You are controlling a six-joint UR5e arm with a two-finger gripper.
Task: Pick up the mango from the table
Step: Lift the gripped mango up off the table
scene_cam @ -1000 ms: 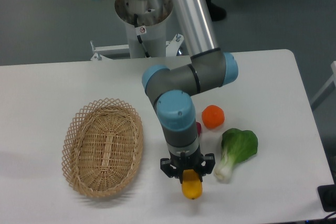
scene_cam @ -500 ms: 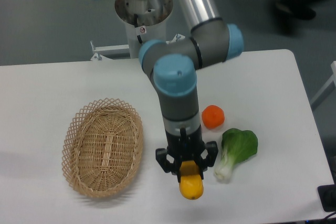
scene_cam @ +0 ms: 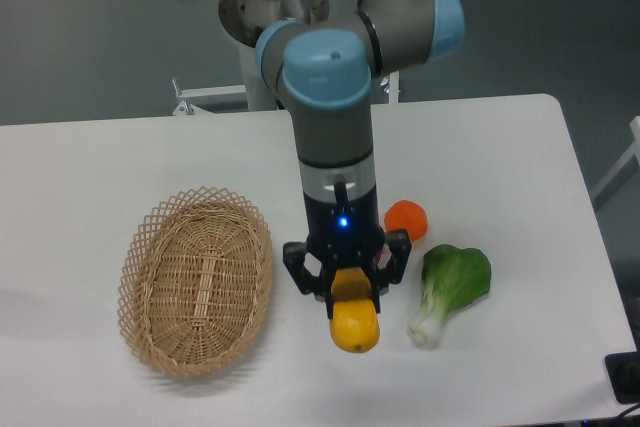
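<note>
Higher now: smooth yellow-orange mango (scene_cam: 355,325)

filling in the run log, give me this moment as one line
phase: lift | gripper: shut on mango | mango: off the table | basket: empty

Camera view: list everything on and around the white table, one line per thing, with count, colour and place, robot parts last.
Oval yellow-orange mango: one, yellow-orange, held in the gripper near the table's front edge, right of the basket.
Woven wicker basket: one, tan, oval, empty, on the left half of the table.
Round orange fruit: one, orange, right of the arm, partly hidden behind it.
Leafy green vegetable: one, green leaves with a white stalk, lying right of the mango.
White rectangular table: one, white, fills most of the view.
Two-finger gripper: one, black, pointing down, closed on the mango.
Robot arm: one, grey with light blue caps, base behind the table.
</note>
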